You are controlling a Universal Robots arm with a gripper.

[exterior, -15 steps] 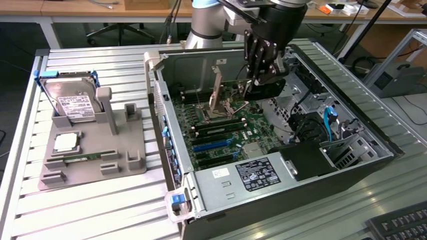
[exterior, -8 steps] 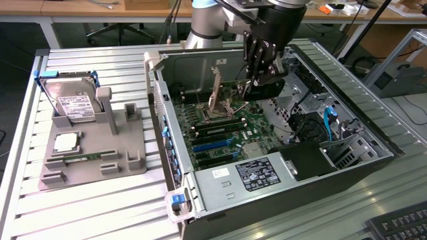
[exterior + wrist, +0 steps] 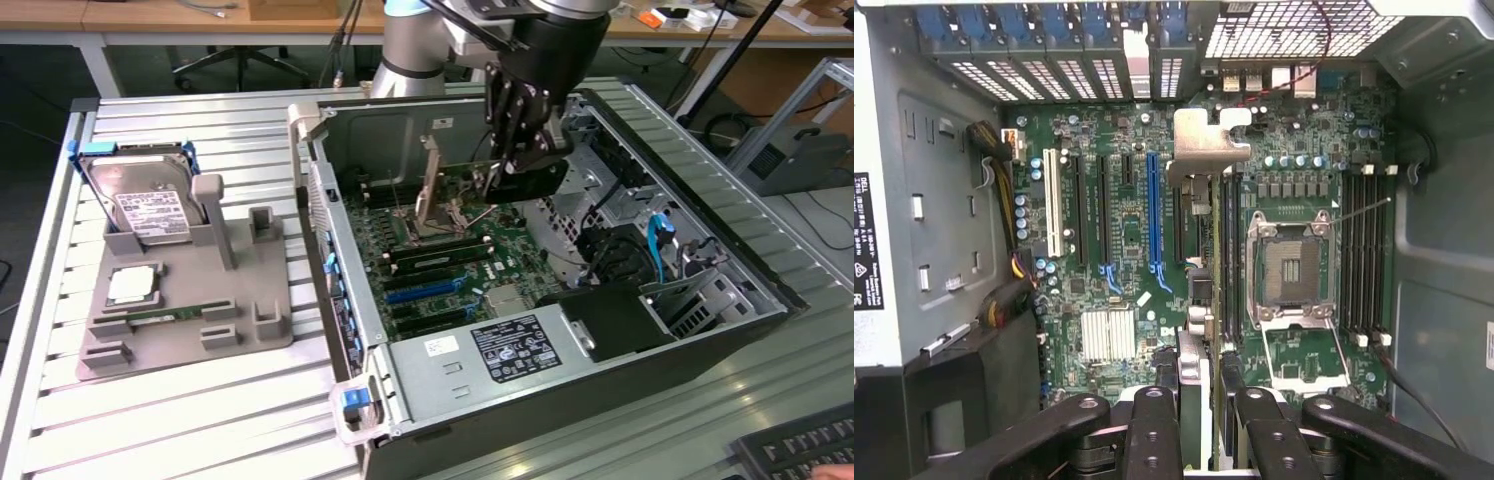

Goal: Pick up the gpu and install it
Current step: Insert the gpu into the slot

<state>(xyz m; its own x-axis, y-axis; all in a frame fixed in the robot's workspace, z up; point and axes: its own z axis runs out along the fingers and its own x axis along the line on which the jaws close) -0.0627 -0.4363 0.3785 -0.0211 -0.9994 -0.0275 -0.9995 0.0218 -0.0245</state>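
Well, from my desk I see the ribbed metal table (image 3: 200, 130) carrying the open computer case (image 3: 747, 300), which is laid on its side, with the arm (image 3: 414, 50) reaching down into it. To the exterior view's left of the case sits a grey holder tray (image 3: 174, 345). A power supply (image 3: 467, 365) takes up the near end of the case. Its label (image 3: 514, 348) is half white and half black, but I can't read the print (same story for the white sticker (image 3: 866, 240) on the case wall in the wrist view). The green motherboard (image 3: 1119, 260) lies across the case floor. On the tray stands a hard drive (image 3: 147, 205) with a white label, the lettering too small for me to make out. Nearer on the tray lie a square processor (image 3: 131, 285) and a slim green memory stick (image 3: 160, 318).

The gripper (image 3: 523, 150) is partly closed, its fingers (image 3: 1154, 430) pinching the gpu (image 3: 1192, 225) edge-on between them. The card hangs inside the case over the board, with its silvery bracket (image 3: 1209, 140) toward the slotted rear wall. It sits between the long blue slot (image 3: 1153, 215) and the open processor socket (image 3: 1294, 265). Whether its lower edge touches a slot, I cannot tell.
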